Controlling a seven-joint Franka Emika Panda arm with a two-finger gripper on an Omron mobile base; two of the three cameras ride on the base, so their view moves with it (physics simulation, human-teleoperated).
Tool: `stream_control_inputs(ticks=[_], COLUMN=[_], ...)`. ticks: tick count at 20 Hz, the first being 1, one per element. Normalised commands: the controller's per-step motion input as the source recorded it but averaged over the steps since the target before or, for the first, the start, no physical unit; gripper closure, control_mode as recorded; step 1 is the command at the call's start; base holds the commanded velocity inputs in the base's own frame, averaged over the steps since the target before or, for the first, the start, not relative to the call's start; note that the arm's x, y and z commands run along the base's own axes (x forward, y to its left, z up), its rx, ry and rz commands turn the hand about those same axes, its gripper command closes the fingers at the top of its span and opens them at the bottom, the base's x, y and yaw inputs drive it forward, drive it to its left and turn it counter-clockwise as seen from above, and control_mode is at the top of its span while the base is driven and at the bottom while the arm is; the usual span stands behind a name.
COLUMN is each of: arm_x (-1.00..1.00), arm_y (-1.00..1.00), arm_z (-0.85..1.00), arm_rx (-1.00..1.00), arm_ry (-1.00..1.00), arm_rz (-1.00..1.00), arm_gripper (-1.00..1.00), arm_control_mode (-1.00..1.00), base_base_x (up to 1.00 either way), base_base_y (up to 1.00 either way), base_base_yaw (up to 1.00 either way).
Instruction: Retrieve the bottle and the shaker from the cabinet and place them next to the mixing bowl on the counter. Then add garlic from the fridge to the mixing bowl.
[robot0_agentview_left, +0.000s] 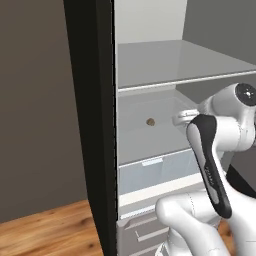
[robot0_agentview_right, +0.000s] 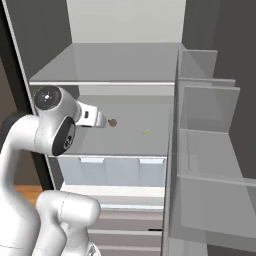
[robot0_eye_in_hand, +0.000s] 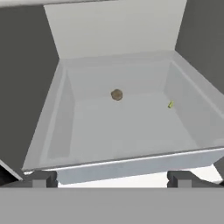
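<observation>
Spread fingers (robot0_eye_in_hand: 39, 178) before roundish, axisless garlic (robot0_eye_in_hand: 117, 94)

The fridge (robot0_agentview_left: 95, 125) stands open, dark door edge at the left and pale grey inside, and the garlic (robot0_eye_in_hand: 117, 94), a small tan-brown roundish lump, lies toward the back of a flat shelf above the translucent drawers.
</observation>
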Motion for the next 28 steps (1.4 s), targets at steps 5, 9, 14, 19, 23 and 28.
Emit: stream_control_inputs(ticks=[5, 9, 14, 19, 23, 28], arm_x=[0.37, 0.56, 0.58, 0.61, 0.62, 0.64], arm_y=[0.0, 0.0, 0.0, 0.0, -0.02, 0.0], arm_z=[-0.69, -0.66, -0.18, 0.0, 0.0, -0.02], arm_rx=[-0.08, -0.04, 0.0, 0.0, 0.0, 0.0], arm_ry=[0.0, 0.0, 0.03, 0.06, 0.06, 0.03], arm_rz=[0.0, 0.0, 0.0, -0.02, 0.0, 0.0], arm_gripper=[-1.0, -1.0, -1.0, -1.0, -1.0, -1.0], arm_control_mode=[-1.0, -1.0, -1.0, -1.0, -1.0, -1.0], base_base_x=[0.0, 0.0, 0.0, 0.0, 0.0, 0.0], base_base_y=[0.0, 0.0, 0.0, 0.0, 0.0, 0.0], base_base_yaw=[0.0, 0.0, 0.0, 0.0, 0.0, 0.0])
